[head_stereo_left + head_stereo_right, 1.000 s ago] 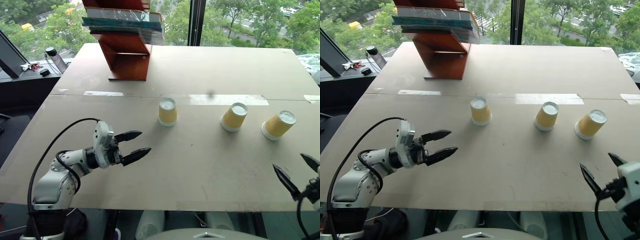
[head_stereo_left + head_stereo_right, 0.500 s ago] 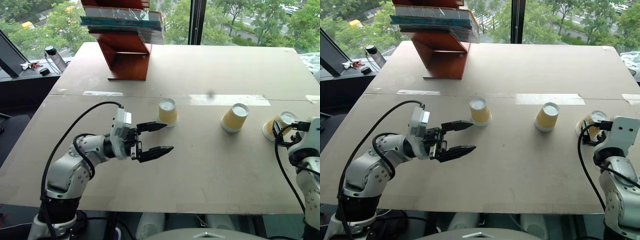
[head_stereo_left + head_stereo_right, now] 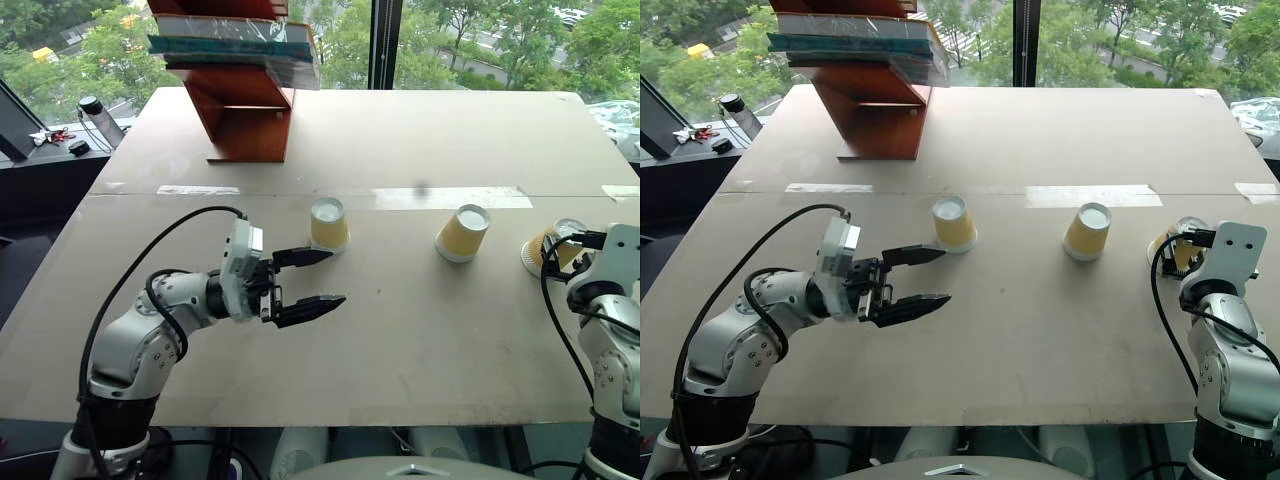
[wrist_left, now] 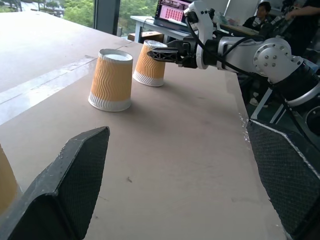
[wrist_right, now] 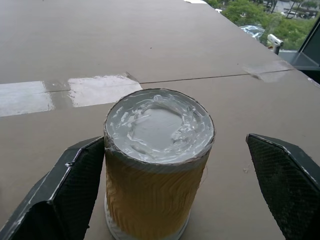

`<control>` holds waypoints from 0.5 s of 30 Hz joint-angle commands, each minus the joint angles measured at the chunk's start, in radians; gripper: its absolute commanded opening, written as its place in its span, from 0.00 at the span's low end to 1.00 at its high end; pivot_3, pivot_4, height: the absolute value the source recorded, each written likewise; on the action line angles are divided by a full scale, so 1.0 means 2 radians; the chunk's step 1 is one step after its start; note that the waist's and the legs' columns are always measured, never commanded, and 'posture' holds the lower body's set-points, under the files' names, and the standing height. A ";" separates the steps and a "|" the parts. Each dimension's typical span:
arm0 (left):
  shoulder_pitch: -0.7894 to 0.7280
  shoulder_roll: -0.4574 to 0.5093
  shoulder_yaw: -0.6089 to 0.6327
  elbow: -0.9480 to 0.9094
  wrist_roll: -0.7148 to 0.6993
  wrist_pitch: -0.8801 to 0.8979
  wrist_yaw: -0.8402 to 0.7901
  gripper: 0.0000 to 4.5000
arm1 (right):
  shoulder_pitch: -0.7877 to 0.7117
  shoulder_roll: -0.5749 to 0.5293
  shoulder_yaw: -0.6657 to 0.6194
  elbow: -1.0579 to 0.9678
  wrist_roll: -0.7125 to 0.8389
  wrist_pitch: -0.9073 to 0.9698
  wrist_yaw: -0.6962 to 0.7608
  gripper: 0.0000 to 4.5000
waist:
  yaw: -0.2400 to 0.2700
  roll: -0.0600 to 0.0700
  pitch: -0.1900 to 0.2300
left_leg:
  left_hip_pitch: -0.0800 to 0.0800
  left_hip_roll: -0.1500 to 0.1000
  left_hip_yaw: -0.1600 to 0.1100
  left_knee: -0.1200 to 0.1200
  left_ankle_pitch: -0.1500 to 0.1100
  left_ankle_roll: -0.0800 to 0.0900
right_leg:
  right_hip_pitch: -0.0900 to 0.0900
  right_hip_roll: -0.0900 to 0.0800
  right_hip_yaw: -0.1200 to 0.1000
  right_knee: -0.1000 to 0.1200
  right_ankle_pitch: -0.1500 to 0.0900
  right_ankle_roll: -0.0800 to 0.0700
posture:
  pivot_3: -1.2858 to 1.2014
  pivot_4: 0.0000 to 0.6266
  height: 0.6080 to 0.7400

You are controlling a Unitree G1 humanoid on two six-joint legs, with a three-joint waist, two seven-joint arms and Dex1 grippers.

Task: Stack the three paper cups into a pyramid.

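I see three paper cups upside down in a row on the table [image 3: 400, 130], none stacked. My left gripper [image 3: 312, 279] hangs spread just beside the left cup [image 3: 329, 223]. The middle cup [image 3: 461, 233] stands alone. My right gripper [image 5: 165, 165] brackets the right cup [image 5: 157, 160], fingers apart; one finger [image 5: 70, 185] seems to touch it.

No legible text, labels, brands, numbers or signs from my station. I checked the three yellow-tan ribbed paper cups [image 3: 329, 223] [image 3: 462, 233] [image 5: 157, 165]: plain sides, blank white bases. The stack of books [image 3: 235, 45] on the red-brown wooden stand [image 3: 245, 115] shows no readable lettering. The laptop screen [image 4: 174, 11] in the left wrist view shows pink content, too small to read.
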 commanded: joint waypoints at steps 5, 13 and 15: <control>0.007 0.005 0.014 -0.020 -0.009 -0.010 -0.003 1.00 | -0.003 -0.015 -0.014 -0.006 -0.006 -0.015 0.011 0.43 | 0.000 0.000 0.000 | 0.000 0.000 0.000 0.000 0.000 0.000 | 0.000 0.000 0.000 0.000 0.000 0.000 | 0.52 0.24 1.00; 0.009 0.004 0.011 -0.009 -0.001 -0.017 -0.007 1.00 | 0.094 -0.083 -0.035 -0.137 0.059 0.040 0.113 0.43 | 0.001 0.001 0.001 | 0.000 0.000 0.000 0.000 0.000 0.000 | 0.000 0.000 0.000 0.000 0.000 0.000 | 0.52 0.24 1.00; 0.009 0.004 0.010 -0.002 0.002 -0.021 -0.011 1.00 | 0.151 -0.116 -0.049 -0.200 0.126 0.070 0.182 0.43 | 0.002 0.002 0.001 | 0.000 0.001 0.000 0.000 0.000 0.000 | 0.000 0.000 0.000 0.000 0.000 0.000 | 0.52 0.24 1.00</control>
